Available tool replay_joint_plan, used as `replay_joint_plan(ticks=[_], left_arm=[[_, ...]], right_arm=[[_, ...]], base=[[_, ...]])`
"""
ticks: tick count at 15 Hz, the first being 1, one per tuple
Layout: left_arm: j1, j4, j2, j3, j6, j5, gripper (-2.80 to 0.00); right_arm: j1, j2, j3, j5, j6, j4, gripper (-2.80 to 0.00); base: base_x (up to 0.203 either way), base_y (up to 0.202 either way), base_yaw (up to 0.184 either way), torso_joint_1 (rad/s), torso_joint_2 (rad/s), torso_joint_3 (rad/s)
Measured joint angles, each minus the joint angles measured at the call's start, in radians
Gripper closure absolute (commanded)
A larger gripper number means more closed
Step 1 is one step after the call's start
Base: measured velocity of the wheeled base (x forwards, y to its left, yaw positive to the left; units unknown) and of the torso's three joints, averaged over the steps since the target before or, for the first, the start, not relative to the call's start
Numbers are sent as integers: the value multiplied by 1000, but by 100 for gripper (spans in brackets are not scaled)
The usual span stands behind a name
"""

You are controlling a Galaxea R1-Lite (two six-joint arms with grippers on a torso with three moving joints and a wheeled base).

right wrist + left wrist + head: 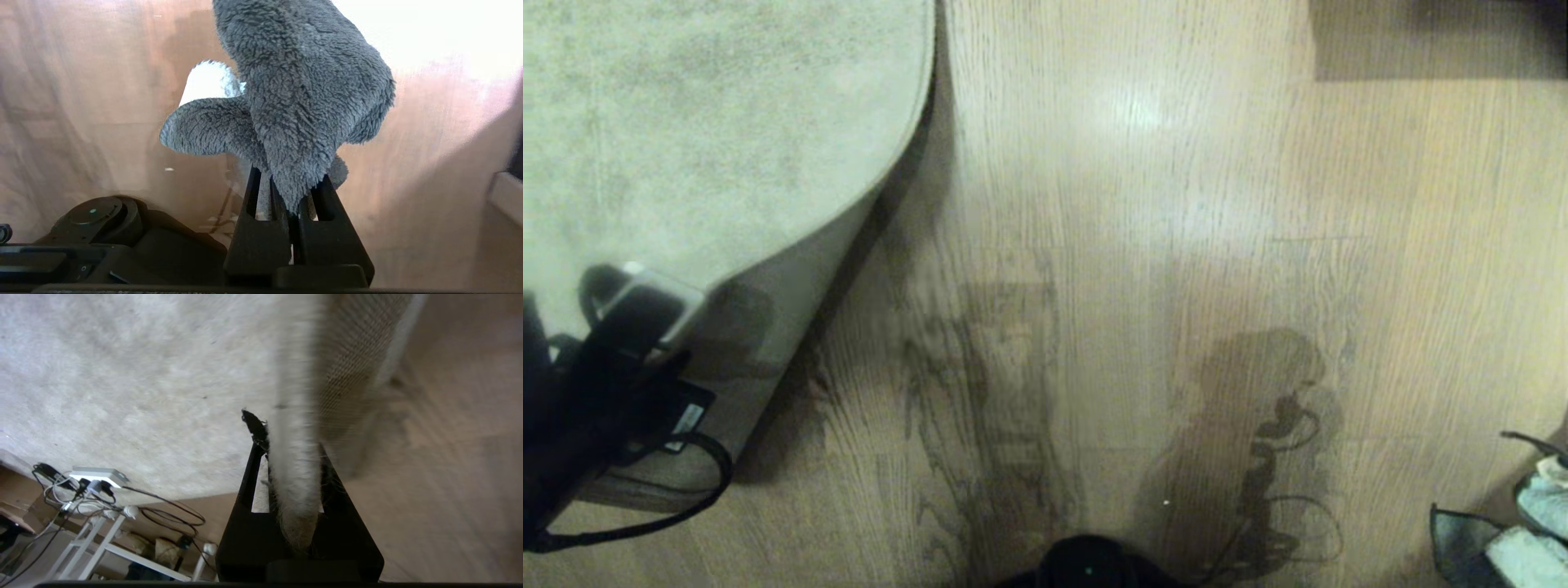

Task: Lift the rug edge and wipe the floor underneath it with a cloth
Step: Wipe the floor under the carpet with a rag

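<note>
Rug edge: the rug edge (pixel 882 188) is raised off the floor at the left of the head view, curling up so the pale pile faces up and the shaded underside hangs beneath it; in the left wrist view the edge (pixel 294 469) runs between the black fingers, with tan woven backing beside it.
Left gripper: the left gripper (pixel 292 457) has its jaws pinching the rug edge; in the head view its arm sits at the lower left, over the lifted corner, and the fingertips themselves are hidden there.
Floor: the floor (pixel 1143 245) is light brown wood-grain planking with a bright sheen near the middle; dark streaks and shadows lie on it just right of the lifted rug and toward the near edge.
Cloth: the cloth (pixel 294 106) is a fluffy grey rag, bunched and standing out from the right jaws above the floor; a paler patch shows behind it.
Right gripper: the right gripper (pixel 292 192) has its jaws pressed together on the cloth, at the far lower right of the head view, well apart from the rug.
Beyond the rug: a white power strip (pixel 98 475) with tangled cables lies past the rug's far border.
</note>
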Motion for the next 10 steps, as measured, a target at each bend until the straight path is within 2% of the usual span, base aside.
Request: replay_joint_plan(ticks=[8,10], left_arm=[[2,0,-1,4,-13,12,0],[2,0,0,4,-15,13,0]], right_arm=[[0,0,0,0,0,0,0],[-1,0,0,0,0,0,0]], base=[[0,189,-5,2,2,3],[0,97,-3,8,2,3]])
